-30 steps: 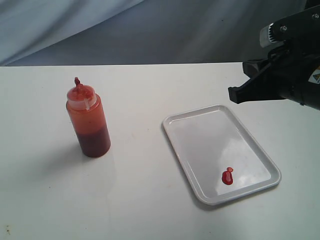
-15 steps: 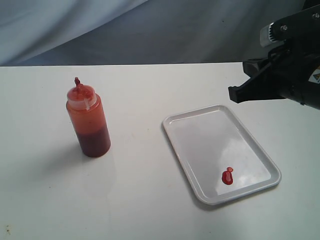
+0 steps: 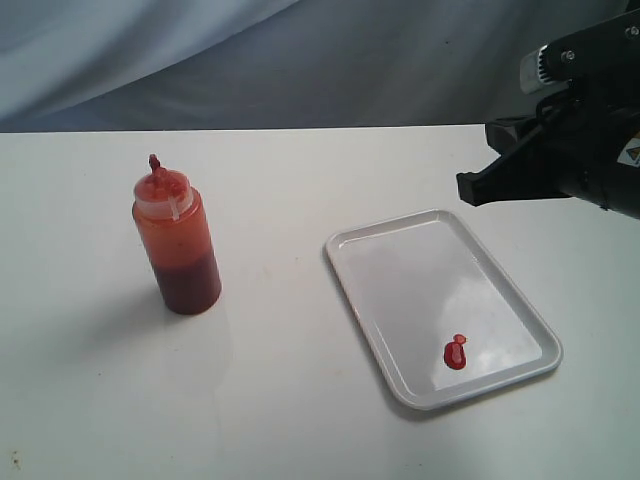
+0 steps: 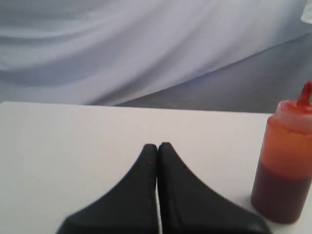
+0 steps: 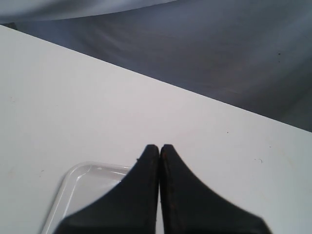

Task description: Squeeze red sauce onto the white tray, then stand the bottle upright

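The bottle (image 3: 178, 245) is standing upright on the white table (image 3: 300, 420), on the left of the exterior view, its red nozzle pointing up and its lower part showing dark red; the white tray (image 3: 400, 262) is lying flat on the table, well apart from the bottle to the right; a small blob of red sauce (image 3: 455, 352) is sitting in the tray, towards the middle of its near edge. The right gripper (image 3: 472, 190) is hovering just beyond the tray's far right corner, well apart from the bottle, its jaws pressed together and grasping nothing. The left gripper (image 4: 157, 145) is showing only in its wrist view; it is clenched and empty, and the bottle is standing near it, off to one side, apart from its fingertips. Grey cloth (image 3: 300, 60) is hanging behind the table.
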`<action>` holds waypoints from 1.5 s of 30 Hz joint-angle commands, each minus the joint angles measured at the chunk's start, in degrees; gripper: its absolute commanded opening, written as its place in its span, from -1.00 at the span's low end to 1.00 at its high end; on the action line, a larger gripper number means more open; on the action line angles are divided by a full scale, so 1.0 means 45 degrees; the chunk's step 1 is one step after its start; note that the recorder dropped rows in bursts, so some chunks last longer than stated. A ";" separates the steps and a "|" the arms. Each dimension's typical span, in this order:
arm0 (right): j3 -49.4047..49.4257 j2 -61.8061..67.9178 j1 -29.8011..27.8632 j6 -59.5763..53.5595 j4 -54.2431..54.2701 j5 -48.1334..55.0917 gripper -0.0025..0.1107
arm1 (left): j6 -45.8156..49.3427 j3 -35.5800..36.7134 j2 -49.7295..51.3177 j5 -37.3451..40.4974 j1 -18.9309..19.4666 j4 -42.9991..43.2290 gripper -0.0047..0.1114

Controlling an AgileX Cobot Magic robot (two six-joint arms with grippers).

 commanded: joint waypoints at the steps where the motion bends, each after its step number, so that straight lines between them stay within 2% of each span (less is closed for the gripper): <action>1: 0.0070 -0.0116 -0.0081 0.0033 0.0053 -0.0172 -0.96 | 0.0530 0.0068 0.0066 0.1180 -0.0030 0.0105 -0.92; 18: 0.0070 -0.0116 -0.0081 0.0033 0.0053 -0.0172 -0.96 | 0.0163 0.0068 0.0066 0.1503 -0.0076 0.0221 -0.92; 28: 0.0070 -0.0116 -0.0081 0.0033 0.0053 -0.0172 -0.96 | 0.0116 0.0068 0.0066 0.1526 -0.1223 0.0221 -0.92; 45: 0.0070 -0.0116 -0.0081 0.0033 0.0053 -0.0223 -0.96 | 0.0095 0.0068 -0.0102 0.1502 -0.1222 0.0221 -0.92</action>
